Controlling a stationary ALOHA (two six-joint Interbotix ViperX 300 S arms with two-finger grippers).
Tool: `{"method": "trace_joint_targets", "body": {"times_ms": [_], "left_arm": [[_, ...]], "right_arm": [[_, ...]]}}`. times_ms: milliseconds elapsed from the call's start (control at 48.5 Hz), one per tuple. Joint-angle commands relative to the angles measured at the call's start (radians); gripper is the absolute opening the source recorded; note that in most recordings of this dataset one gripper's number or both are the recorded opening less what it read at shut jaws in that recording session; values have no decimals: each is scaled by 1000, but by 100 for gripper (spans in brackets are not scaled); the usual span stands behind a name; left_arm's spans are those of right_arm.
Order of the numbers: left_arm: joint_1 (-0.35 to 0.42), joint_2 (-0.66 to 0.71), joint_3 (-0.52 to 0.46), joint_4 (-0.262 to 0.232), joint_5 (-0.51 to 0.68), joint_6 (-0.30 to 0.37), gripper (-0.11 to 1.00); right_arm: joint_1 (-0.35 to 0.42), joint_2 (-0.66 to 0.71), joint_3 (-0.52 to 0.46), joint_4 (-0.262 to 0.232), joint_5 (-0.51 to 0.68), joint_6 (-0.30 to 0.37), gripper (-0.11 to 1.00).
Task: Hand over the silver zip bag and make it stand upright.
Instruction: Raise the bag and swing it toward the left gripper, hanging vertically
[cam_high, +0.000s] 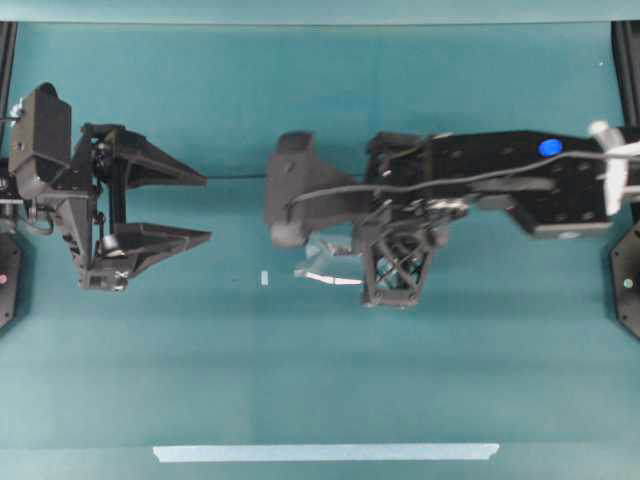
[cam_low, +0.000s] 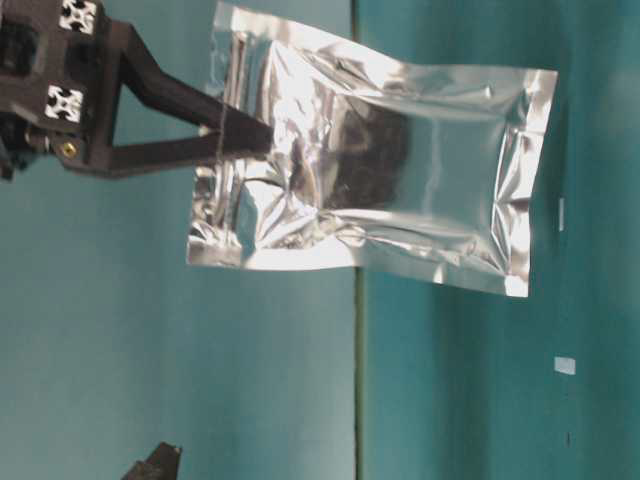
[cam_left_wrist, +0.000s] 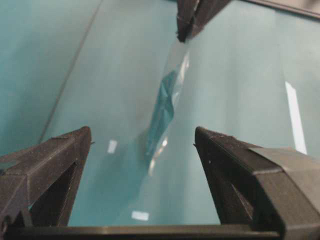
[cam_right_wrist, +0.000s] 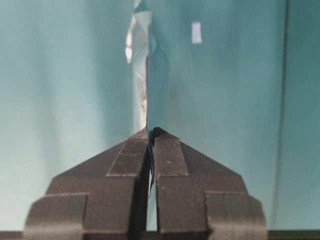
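Observation:
The silver zip bag (cam_low: 400, 170) is a crinkled foil pouch. It hangs from one short edge. My right gripper (cam_low: 235, 135) is shut on that edge, and the foil shows pinched between the pads in the right wrist view (cam_right_wrist: 151, 131). From overhead the bag (cam_high: 325, 265) shows edge-on under the right gripper (cam_high: 362, 262), near the table's middle. My left gripper (cam_high: 206, 208) stands open and empty at the left, well apart from the bag. In the left wrist view the bag (cam_left_wrist: 167, 100) hangs ahead of the open left gripper (cam_left_wrist: 142, 132).
A small white tape scrap (cam_high: 265, 278) lies just left of the bag. A long pale tape strip (cam_high: 325, 452) runs along the table's front edge. The right arm (cam_high: 520, 175) stretches in from the right side. The teal table (cam_high: 320, 370) spreads around both arms.

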Motion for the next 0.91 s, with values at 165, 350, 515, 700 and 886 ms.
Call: {"method": "trace_joint_targets", "body": {"times_ms": [165,350,515,700,886], "left_arm": [[2,6,11,2,-5,3,92],[2,14,15,2,-5,6,92],[2,32,21,2,-6,8,92],[2,74,17,2,-21,9,92],[2,107,21,2,-43,9,92]], "right_arm": [[3,29,-72,-8,28,-60,1],[-5,49,-84,-15,28,-72,1],[-6,64,-86,-15,32,-83,1],[-9,75,-86,-15,21,-94,1],[-12,77,-87,-15,8,-92,1]]}}
